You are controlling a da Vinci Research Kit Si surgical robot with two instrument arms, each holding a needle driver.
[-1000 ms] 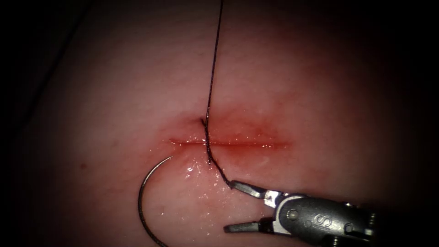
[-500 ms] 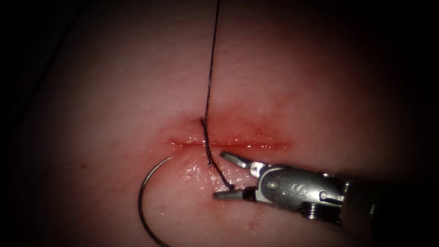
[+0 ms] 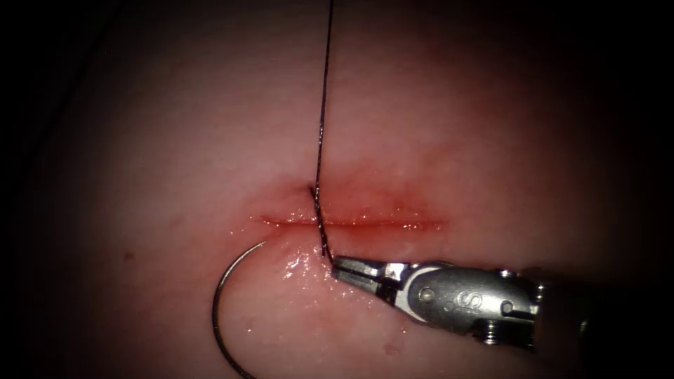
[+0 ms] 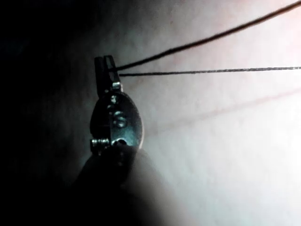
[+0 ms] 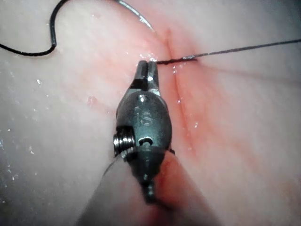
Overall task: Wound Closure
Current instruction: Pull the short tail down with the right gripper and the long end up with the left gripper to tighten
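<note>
A horizontal cut (image 3: 393, 222) runs across the tissue (image 3: 477, 126). Dark thread (image 3: 322, 119) comes down from above, crosses the cut left of its middle and comes out just below it. There my right tool (image 3: 338, 265), reaching in from the right, has its jaws shut on the thread; the same grip (image 5: 146, 66) is seen from close on the thread (image 5: 235, 49). The curved needle (image 3: 216, 309) lies on the tissue below the cut's left end, held by neither tool. My left tool (image 4: 106, 63) is shut on the thread (image 4: 207, 71), two strands leading away from it.
Red fluid (image 3: 365, 200) stains the tissue around the cut, and wet glints (image 3: 298, 263) lie just below it. The needle's (image 5: 136, 14) trailing thread (image 5: 28, 51) curls over the tissue.
My right tool's jaws were wide open below the cut. It moved up and left to the thread's exit point, and the jaws closed on the thread.
</note>
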